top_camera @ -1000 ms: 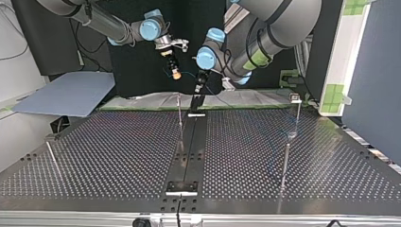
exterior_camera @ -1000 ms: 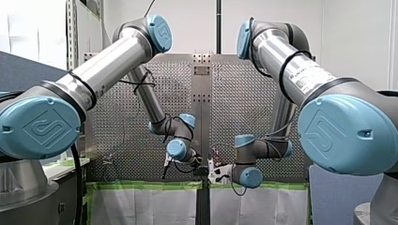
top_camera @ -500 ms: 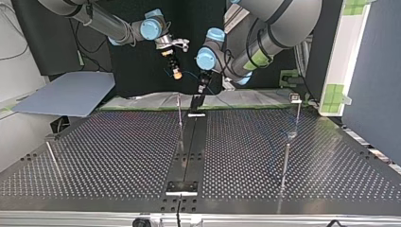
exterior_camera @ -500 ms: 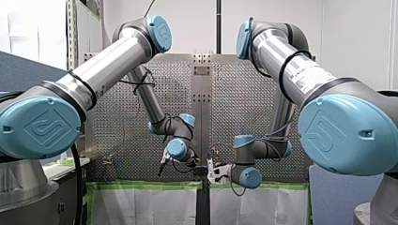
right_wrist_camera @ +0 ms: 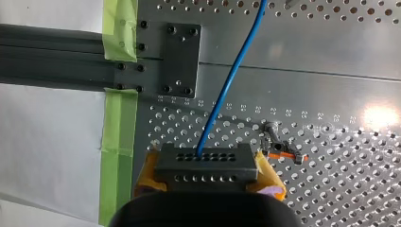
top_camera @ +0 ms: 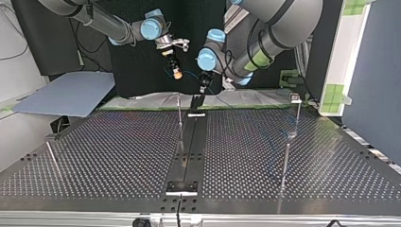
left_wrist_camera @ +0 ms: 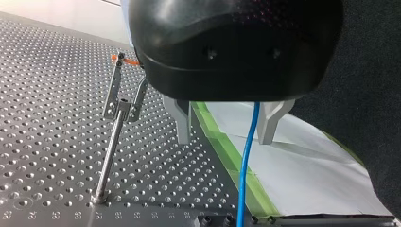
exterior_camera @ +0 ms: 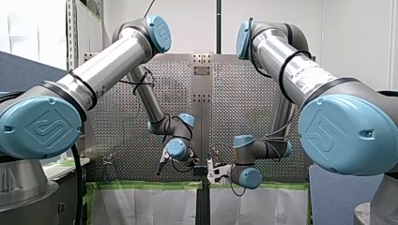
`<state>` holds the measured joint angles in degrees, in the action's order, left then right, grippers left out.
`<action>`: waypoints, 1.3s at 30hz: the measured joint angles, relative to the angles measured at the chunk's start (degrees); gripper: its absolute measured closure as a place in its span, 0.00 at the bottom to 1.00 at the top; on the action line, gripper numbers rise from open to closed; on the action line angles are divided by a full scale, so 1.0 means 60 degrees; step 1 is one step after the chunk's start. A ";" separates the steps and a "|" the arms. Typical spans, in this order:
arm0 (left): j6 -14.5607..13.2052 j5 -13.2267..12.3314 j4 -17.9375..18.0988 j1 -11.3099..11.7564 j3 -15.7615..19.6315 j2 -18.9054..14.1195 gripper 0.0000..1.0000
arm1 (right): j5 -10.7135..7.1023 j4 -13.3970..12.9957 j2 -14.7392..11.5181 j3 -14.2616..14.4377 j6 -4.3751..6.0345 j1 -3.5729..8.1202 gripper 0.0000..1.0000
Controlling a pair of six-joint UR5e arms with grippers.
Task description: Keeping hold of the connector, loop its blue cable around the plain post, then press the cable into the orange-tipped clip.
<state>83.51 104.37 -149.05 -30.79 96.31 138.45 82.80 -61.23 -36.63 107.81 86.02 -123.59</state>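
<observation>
Right tool point(right_wrist_camera: 208, 177) is clamped on the connector point(right_wrist_camera: 208, 165) over the desk point(right_wrist_camera: 331, 94) edge, its blue cable point(right_wrist_camera: 227, 85) passing between my left tool's point(left_wrist_camera: 227, 123) parted fingers (seemingly touching neither), so 2 steps remain: looping, then pressing into the orange-tipped clip point(left_wrist_camera: 116, 90).

My right gripper point(right_wrist_camera: 206, 168) has its yellow pads clamped on the connector point(right_wrist_camera: 189, 163), while my left gripper point(left_wrist_camera: 224, 140) hangs with its metal fingers point(left_wrist_camera: 182, 120) spread apart, both arms folded low with wrists close together above the middle of the table's point(top_camera: 118, 156) far edge in the top view.
</observation>
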 joint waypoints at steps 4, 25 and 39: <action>0.0050 0.0106 -0.0143 0.0036 0.0000 0.0000 0.24 | 0.0033 -0.0029 0.0011 -0.0001 0.0035 0.0024 1.00; 0.0490 0.0390 -0.2041 -0.0042 -0.0017 -0.0415 0.00 | 0.0399 -0.0092 0.0042 -0.0042 0.0072 0.0198 1.00; 0.0838 0.1614 -0.3375 -0.0184 -0.0961 -0.1727 0.00 | 0.0447 -0.0288 0.0126 -0.0168 -0.0022 0.0289 1.00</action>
<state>88.54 114.05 -169.30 -31.90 90.54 128.09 85.48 -62.96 -35.87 106.80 85.89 -121.86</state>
